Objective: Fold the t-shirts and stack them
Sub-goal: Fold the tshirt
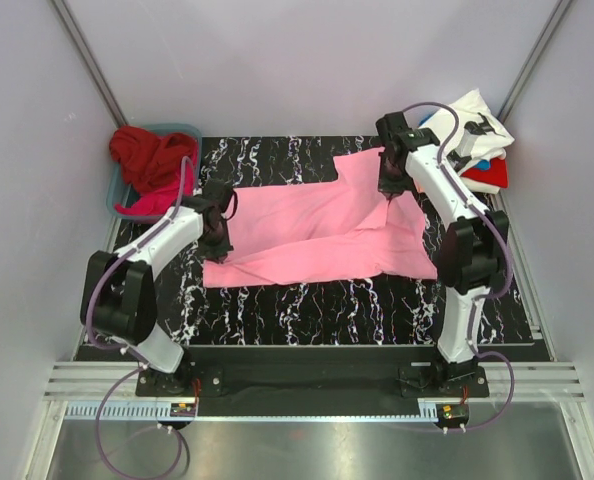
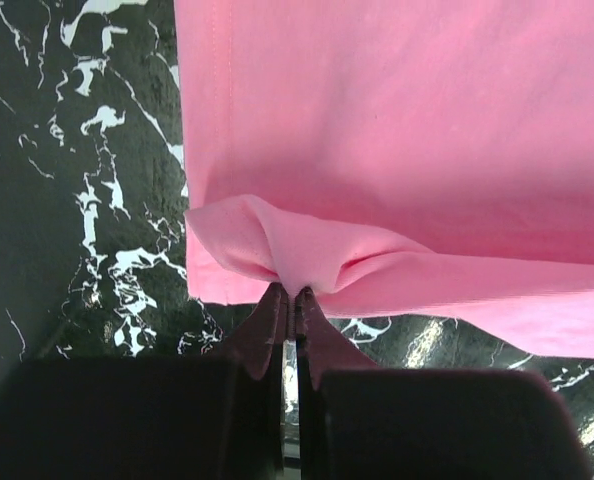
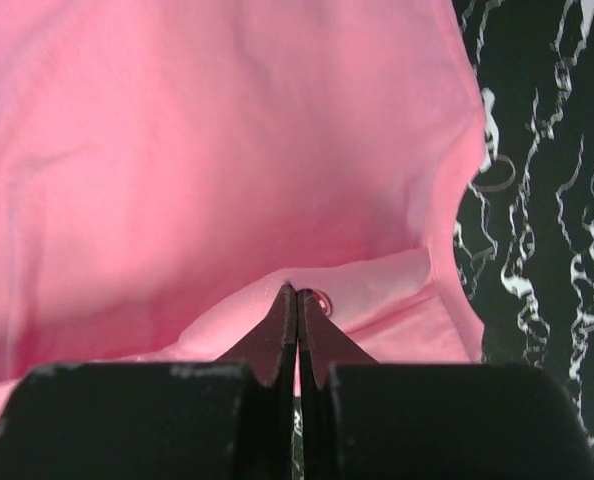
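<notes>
A light pink t-shirt (image 1: 317,232) lies spread on the black marbled mat (image 1: 307,305). My left gripper (image 1: 217,238) is shut on its left edge; the left wrist view shows the cloth (image 2: 397,130) bunched between the fingertips (image 2: 295,296). My right gripper (image 1: 389,190) is shut on the pink shirt's right upper part, cloth (image 3: 207,160) pinched at the fingertips (image 3: 299,294). A dark red shirt (image 1: 149,150) and a magenta shirt (image 1: 149,203) lie in a basket at back left. A folded stack, white with black print (image 1: 475,128) on top, sits at back right.
The teal basket (image 1: 187,130) stands at the mat's back left corner. The folded stack at back right shows blue (image 1: 484,163) and red (image 1: 487,177) layers under the white one. Grey walls enclose the table on three sides.
</notes>
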Controlling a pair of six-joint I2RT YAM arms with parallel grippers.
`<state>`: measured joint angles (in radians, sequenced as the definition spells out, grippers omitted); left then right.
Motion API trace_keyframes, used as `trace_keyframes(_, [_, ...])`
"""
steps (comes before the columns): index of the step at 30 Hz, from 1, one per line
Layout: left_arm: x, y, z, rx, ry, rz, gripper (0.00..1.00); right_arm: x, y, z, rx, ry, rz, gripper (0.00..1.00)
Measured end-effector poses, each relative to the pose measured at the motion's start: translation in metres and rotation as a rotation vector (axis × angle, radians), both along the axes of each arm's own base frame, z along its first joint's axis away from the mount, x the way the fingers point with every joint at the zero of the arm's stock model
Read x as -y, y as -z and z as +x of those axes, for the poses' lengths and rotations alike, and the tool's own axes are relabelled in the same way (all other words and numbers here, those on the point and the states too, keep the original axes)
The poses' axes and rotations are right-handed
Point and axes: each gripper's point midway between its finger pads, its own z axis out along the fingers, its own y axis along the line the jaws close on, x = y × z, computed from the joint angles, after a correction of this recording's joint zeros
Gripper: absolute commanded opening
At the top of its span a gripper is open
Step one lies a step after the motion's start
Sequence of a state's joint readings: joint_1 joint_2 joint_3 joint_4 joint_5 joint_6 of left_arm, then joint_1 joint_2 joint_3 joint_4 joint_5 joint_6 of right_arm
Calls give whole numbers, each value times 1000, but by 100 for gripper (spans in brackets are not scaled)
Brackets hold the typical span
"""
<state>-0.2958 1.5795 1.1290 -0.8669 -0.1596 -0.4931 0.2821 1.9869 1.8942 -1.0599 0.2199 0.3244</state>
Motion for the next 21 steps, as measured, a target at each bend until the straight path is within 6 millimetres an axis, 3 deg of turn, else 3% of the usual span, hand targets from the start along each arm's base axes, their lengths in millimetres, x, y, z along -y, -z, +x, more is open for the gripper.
trace_keyframes(1, [0, 1, 2, -3, 1, 2, 5, -2, 1, 6, 2, -8, -4, 0])
trace_keyframes(3, [-1, 3, 6, -9, 4, 7, 28, -4, 6, 19, 4, -20, -15, 22])
trace_keyframes(4, [-2, 3, 8, -12, 5, 9, 59, -4, 9, 24, -3, -22, -25, 39])
trace_keyframes(5, [-3, 4, 9, -16, 9, 12, 70, -3, 13, 30, -4, -19, -37, 84])
trace_keyframes(6, [-3, 4, 11, -14, 5, 12, 78, -2, 18, 35, -8, -11, -48, 98])
trace_keyframes(8, [-4, 2, 11, -8, -1, 12, 98, 7, 30, 41, -28, 6, -91, 100])
trace_keyframes(13, [-6, -29, 3, 104, -34, -27, 99, 37, 53, 19, -91, 110, -131, 100])
trace_keyframes(17, [-11, -47, -23, 215, -84, -85, 99, 59, 53, -30, -109, 212, -70, 99])
trace_keyframes(21, [-17, -23, -57, 211, -141, -116, 98, 74, 37, -81, -47, 322, 99, 100])
